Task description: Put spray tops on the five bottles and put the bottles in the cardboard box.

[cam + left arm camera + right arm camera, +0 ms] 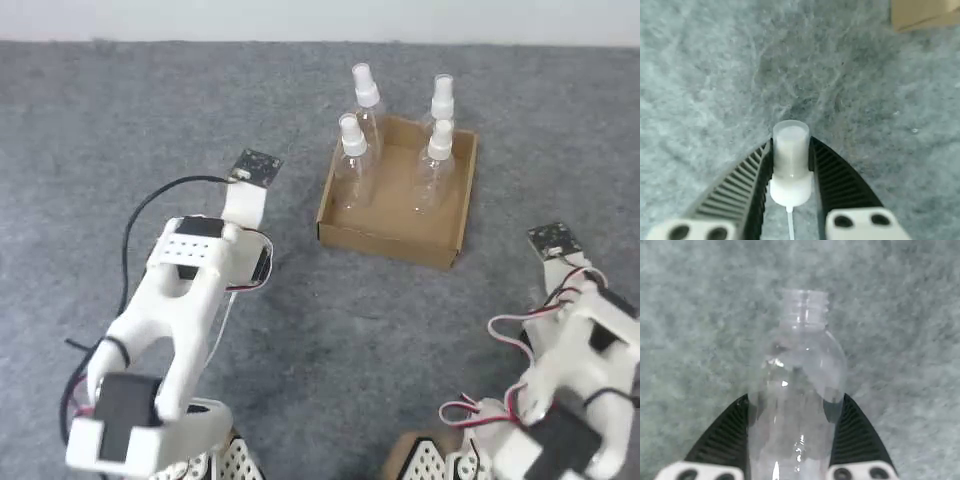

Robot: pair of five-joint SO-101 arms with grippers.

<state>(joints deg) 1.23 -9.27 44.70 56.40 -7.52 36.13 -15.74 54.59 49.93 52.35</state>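
My left gripper (790, 144) is shut on a white spray top (789, 160), with the cap pointing away over the grey carpet and the thin tube trailing back toward the wrist. A clear bottle (797, 370) sits between the fingers of my right gripper (794, 400), which is shut on its body; the threaded neck is bare and open. The cardboard box (385, 238) stands at the far middle of the table. Several bottles (356, 150) with white spray tops stand upright inside it. The left arm (190, 290) is left of the box, and the right arm (580, 350) is at the near right.
Grey carpet (120, 120) covers the whole table. A corner of the cardboard box (925, 15) shows in the left wrist view. A black cable (150, 205) loops beside the left arm. Open carpet lies between the two arms, in front of the box.
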